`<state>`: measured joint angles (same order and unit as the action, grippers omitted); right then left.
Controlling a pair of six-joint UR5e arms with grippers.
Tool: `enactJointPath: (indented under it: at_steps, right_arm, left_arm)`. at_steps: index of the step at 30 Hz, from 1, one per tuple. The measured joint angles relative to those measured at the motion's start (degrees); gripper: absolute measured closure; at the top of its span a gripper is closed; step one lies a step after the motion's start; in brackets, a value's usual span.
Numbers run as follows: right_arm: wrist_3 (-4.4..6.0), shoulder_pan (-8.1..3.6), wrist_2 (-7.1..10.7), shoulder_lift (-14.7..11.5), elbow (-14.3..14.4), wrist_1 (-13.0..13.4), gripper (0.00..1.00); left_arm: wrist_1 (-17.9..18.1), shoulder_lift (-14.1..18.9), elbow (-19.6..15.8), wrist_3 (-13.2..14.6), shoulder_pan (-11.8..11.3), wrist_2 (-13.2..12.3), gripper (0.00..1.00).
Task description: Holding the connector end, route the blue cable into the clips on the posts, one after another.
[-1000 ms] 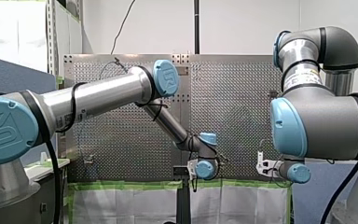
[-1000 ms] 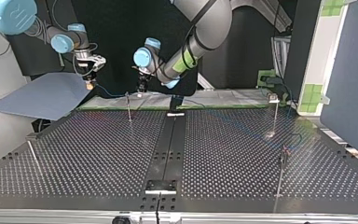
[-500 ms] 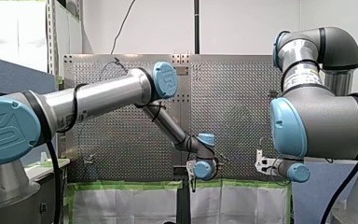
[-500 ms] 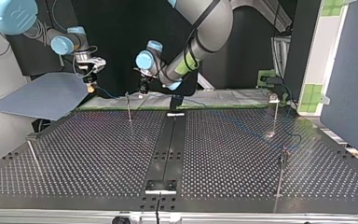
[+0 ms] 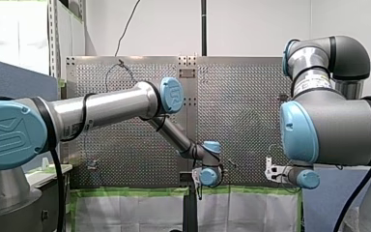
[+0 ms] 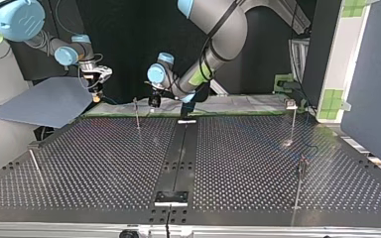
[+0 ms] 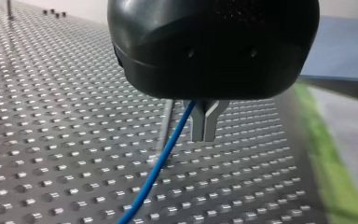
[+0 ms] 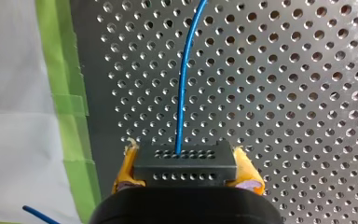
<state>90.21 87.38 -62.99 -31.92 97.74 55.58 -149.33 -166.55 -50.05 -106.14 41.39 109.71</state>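
Observation:
In the right wrist view, my right gripper point(image 8: 185, 166) has its yellow pads point(image 8: 126, 175) shut on a black connector block point(image 8: 185, 158). The blue cable point(image 8: 182, 93) leaves the block and runs ahead over the perforated plate. In the left wrist view, my left gripper point(image 7: 204, 136) has its metal fingers shut, and the blue cable point(image 7: 161, 163) comes out at their base and slants down beside them. A thin post point(image 7: 166, 123) stands just behind it. In the top view, my left gripper point(image 6: 154, 102) hangs close beside the back post point(image 6: 137, 113), with my right gripper point(image 6: 95, 90) further left.
Other posts stand at the top view's right point(image 6: 292, 121), front right point(image 6: 299, 186) and front left point(image 6: 34, 163). A grey-blue sheet point(image 6: 44, 101) lies past the table's point(image 6: 104, 158) back left corner. Green tape point(image 8: 60, 93) edges the plate.
My left arm has sunk, bringing its gripper lower and nearer the table by the back post. My right gripper has hardly moved.

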Motion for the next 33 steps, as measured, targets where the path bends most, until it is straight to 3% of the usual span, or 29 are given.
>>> enactJointPath:
  at_steps: [9, 22, 28, 30, 31, 33]
  right_arm:
    - [-0.09, 0.14, 0.06, 0.1, -3.6, -2.0, 1.0]
    - [0.79, 0.26, 0.52, 0.1, -5.6, -2.0, 1.0]
    - [1.32, 0.43, 2.56, 0.1, -6.3, -2.1, 1.0]
    - [1.36, 0.55, 3.55, 0.1, -6.6, -2.1, 1.0]
    - [1.37, 0.58, 3.84, 0.1, -6.6, -2.1, 1.0]
    - [1.38, 0.63, 4.25, 0.1, -6.7, -2.1, 1.0]
  left_arm:
    - [-0.1, 0.0, 4.7, -0.6, -1.5, 0.0, 0.99]
    - [-1.8, 0.0, 5.2, -0.6, -1.8, 0.8, 0.99]
    - [-2.8, 0.0, 5.2, -0.3, -1.8, 0.8, 0.99]
    - [-3.1, 0.0, 5.2, -0.2, -1.7, 0.6, 0.84]
    - [-3.3, 0.0, 5.2, -0.2, -1.7, 0.5, 0.84]
    - [-3.7, 0.0, 5.2, 0.0, -1.7, 0.4, 0.75]
